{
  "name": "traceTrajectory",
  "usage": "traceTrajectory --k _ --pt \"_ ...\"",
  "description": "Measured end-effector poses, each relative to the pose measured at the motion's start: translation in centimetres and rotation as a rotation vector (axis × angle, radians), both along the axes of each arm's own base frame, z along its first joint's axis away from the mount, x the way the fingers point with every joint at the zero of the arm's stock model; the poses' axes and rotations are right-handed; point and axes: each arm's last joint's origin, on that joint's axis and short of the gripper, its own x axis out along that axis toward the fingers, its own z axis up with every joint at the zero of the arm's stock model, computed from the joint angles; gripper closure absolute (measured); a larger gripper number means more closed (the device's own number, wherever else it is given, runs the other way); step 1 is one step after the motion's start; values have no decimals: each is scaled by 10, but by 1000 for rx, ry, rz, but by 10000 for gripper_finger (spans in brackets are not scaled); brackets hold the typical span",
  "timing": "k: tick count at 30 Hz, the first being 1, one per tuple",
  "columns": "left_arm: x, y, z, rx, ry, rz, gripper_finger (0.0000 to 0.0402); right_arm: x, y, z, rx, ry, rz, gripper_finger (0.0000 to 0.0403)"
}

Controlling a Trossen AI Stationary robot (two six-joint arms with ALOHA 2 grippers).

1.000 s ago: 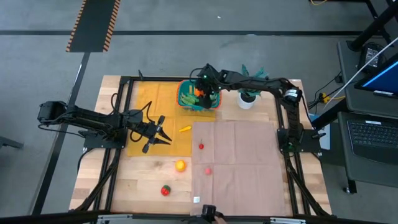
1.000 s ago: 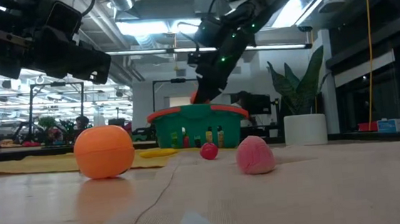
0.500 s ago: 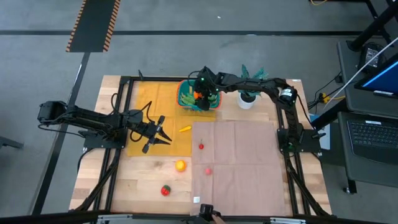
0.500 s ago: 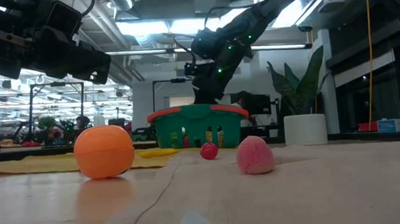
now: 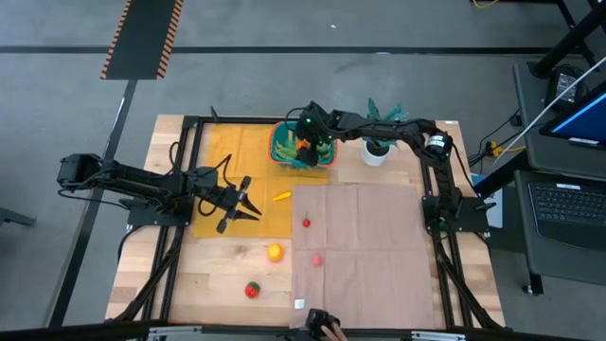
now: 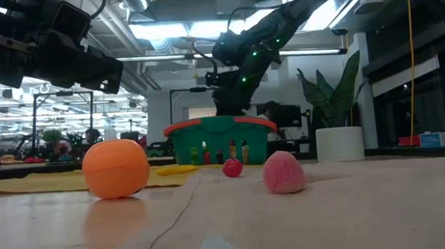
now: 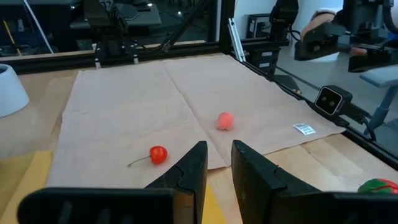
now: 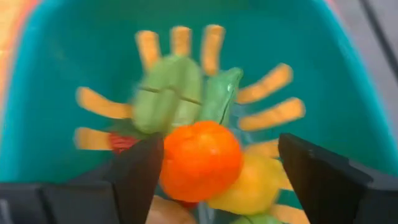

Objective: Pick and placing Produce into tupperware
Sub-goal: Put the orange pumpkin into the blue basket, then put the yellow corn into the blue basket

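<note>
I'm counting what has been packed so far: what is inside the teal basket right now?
Inside the teal basket the right wrist view shows an orange fruit on top, green pieces behind it and a yellow piece beside it. Anything beneath them is covered, so no full count.

This is a robotics lab or test hall, not a home. The wooden counter (image 5: 213,284) stands on a bare grey concrete floor (image 5: 284,85) marked with a strip of black-and-orange hazard tape (image 5: 142,38). A black metal frame (image 5: 180,227) is bolted around the counter and carries the two dark arms. Beside it, a workstation with a keyboard (image 5: 566,204) and a lit screen (image 5: 587,118) sits close by. The level view across the counter shows a large open room behind, with long ceiling strip lights (image 6: 159,30), exposed ducts, and rows of further benches and equipment (image 6: 41,143).
</note>
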Motion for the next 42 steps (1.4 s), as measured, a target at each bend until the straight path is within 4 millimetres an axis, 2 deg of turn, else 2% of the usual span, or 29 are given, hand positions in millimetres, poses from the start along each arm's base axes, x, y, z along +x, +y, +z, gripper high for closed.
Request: traceTrajectory --k 11,16,25,28,31,33,37,42 --pt "0 0 0 18 -7 -4 335 2 6 2 -33 19 10 65" --pt "0 0 0 18 -6 -4 335 -2 13 17 -39 12 21 64" --pt "0 1 0 22 -5 19 335 -23 27 80 -37 -116 -5 64" --pt "0 2 0 29 -3 51 335 -31 41 102 -40 -146 26 64" --pt "0 2 -1 25 2 61 335 -36 61 116 -40 -168 65 63" --pt "0 2 -1 24 3 61 335 -38 76 113 -32 -170 93 63" --pt "0 2 -1 6 9 65 335 -47 109 92 -94 -151 72 63" --pt "0 2 -1 1 11 66 335 -68 148 67 -135 -300 68 63"
